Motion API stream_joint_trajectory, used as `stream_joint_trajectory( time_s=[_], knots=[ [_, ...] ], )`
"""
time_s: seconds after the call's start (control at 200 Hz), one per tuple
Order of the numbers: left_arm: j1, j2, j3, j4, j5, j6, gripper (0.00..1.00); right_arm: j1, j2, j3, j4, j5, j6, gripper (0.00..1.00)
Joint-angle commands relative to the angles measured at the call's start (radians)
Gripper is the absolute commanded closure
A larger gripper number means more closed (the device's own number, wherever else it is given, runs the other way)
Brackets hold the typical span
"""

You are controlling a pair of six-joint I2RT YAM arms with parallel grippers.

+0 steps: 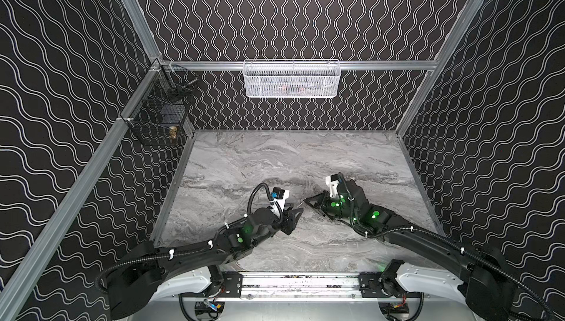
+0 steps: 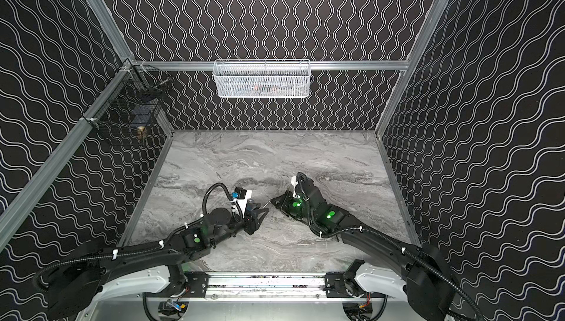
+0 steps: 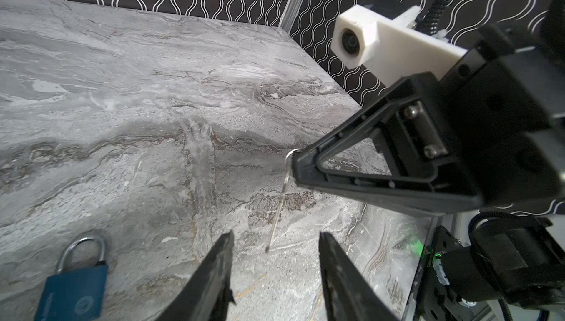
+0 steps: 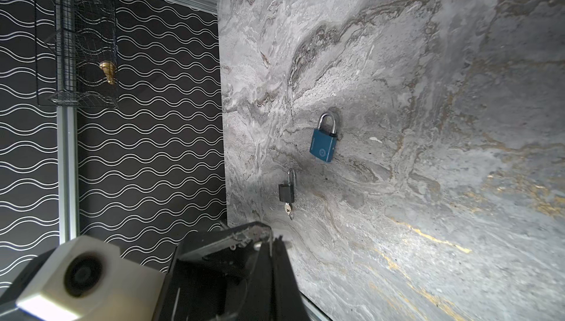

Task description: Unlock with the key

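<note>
A blue rectangular padlock with a steel shackle (image 4: 323,148) lies flat on the grey marble-pattern tabletop (image 4: 428,120). Both legs of its shackle appear seated in the body, so it looks locked. I cannot make it out in either top view, where the left arm seems to cover it.

Near the blue padlock, but not touching it, lies a smaller black padlock (image 4: 286,192). Its shackle points the same way, and a small silver key (image 4: 288,210) sticks out of the end of its body.

The right gripper (image 3: 296,166) is clamped tight on a thin silver key with a small ring at its head (image 3: 278,212). The ring sits at the fingertips, and the narrow shaft, seen edge-on, reaches sideways toward the left gripper. This key is well apart from the blue padlock and is not in it.

The left gripper (image 3: 276,237) stands between the blue padlock and the right gripper. Its two black fingers (image 3: 214,273) are spread with a clear gap and grip nothing. In the left wrist view the key's tip shows within that gap. The blue padlock lies off to one side of these fingers, outside them.

Well apart from the blue padlock, a black wire basket (image 4: 76,44) hangs on the patterned wall. A small brass object (image 4: 107,72) sits inside it.
</note>
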State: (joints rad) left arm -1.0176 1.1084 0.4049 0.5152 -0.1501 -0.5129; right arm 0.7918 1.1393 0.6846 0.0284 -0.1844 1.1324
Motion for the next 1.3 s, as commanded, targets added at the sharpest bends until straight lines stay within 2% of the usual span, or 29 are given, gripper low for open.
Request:
stream_joint_trajectory(
  time_s=[0.0,0.34,0.42,0.566,0.641,0.751,0.866,1.101,1.296],
  knots=[
    [0.001,0.016,0.011,0.089,0.023,0.03,0.6,0.001,-0.007,-0.001,0.026,0.005,0.008,1.0],
    [0.001,0.055,0.006,0.126,0.029,0.02,0.76,0.002,-0.008,-0.005,0.042,0.006,0.003,1.0],
    [0.001,0.053,0.009,0.121,0.023,0.025,0.84,0.002,-0.004,0.0,0.031,0.007,0.0,1.0],
    [0.001,0.058,0.02,0.089,-0.002,0.024,0.85,0.001,-0.007,0.0,0.038,0.003,0.004,1.0],
    [0.001,0.06,0.029,0.063,-0.021,0.017,0.84,0.001,-0.006,0.005,0.035,0.005,0.001,1.0],
    [0.001,0.056,0.02,0.073,-0.03,0.031,0.73,0.002,-0.006,0.008,0.037,0.0,0.0,1.0],
    [0.002,0.055,0.017,0.061,-0.053,0.06,0.7,0.001,-0.006,0.017,0.03,-0.001,-0.002,1.0],
    [0.004,0.072,-0.005,0.13,-0.006,0.108,0.69,0.007,-0.009,0.031,0.028,0.0,-0.004,1.0],
    [0.011,0.103,-0.001,0.172,0.003,0.127,0.74,0.009,-0.006,0.037,0.03,-0.002,0.0,1.0]
  ],
)
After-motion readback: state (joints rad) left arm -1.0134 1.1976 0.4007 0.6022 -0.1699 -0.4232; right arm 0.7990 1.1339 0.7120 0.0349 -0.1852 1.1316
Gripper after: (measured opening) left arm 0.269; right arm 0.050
